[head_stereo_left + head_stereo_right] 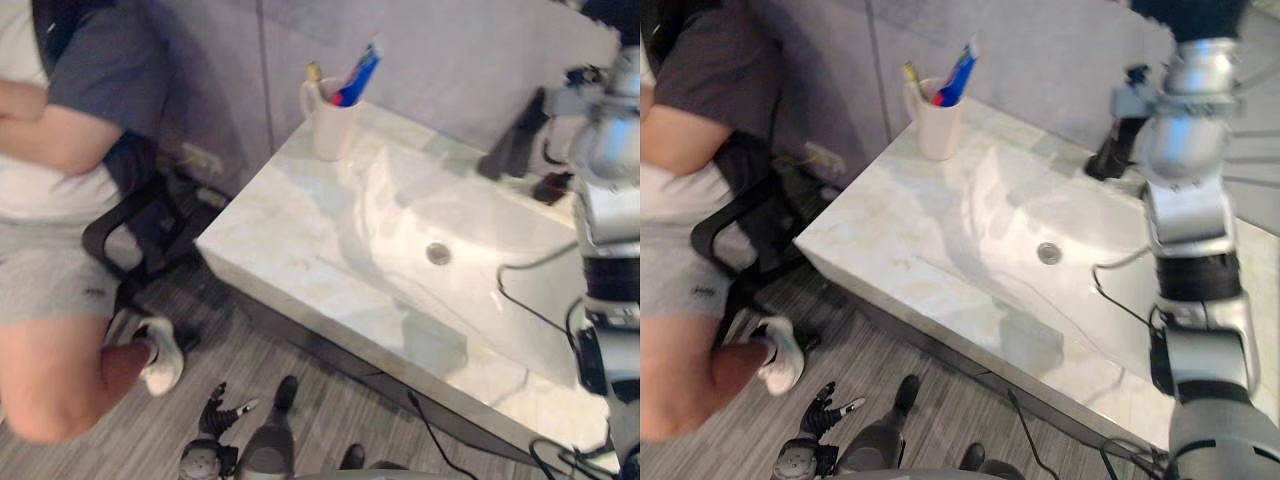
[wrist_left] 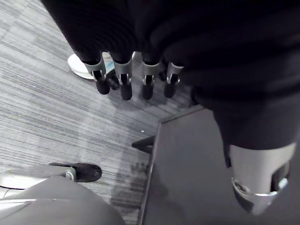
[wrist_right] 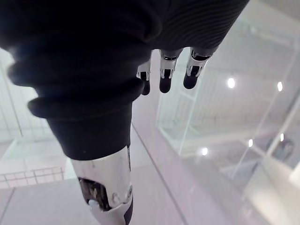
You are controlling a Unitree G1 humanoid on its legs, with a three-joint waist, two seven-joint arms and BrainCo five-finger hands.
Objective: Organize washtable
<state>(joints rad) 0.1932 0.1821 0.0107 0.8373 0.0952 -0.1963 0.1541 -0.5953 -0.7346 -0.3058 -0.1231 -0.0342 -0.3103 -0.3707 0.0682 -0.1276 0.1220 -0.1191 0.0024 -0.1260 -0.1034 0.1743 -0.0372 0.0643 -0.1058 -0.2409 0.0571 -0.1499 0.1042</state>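
A white cup [image 1: 333, 122] holding a toothbrush and a blue-and-red toothpaste tube [image 1: 358, 75] stands on the back left corner of the white marble washtable [image 1: 290, 235]. The basin's drain [image 1: 438, 253] lies mid-table. A black faucet [image 1: 515, 140] rises at the back. My left hand [image 2: 124, 79] hangs low over the grey floor beside the table's front, with relaxed fingers and nothing in it; it also shows at the bottom of the left eye view [image 1: 215, 420]. My right arm is raised high over the table's right side. Its hand [image 3: 164, 75] is open and empty, with fingers pointing at the ceiling.
A person in grey shorts [image 1: 45, 270] sits on a black chair [image 1: 140, 230] left of the table, one white shoe [image 1: 160, 355] on the floor. A small dark thing [image 1: 552, 187] lies by the faucet. A grey wall stands behind the table.
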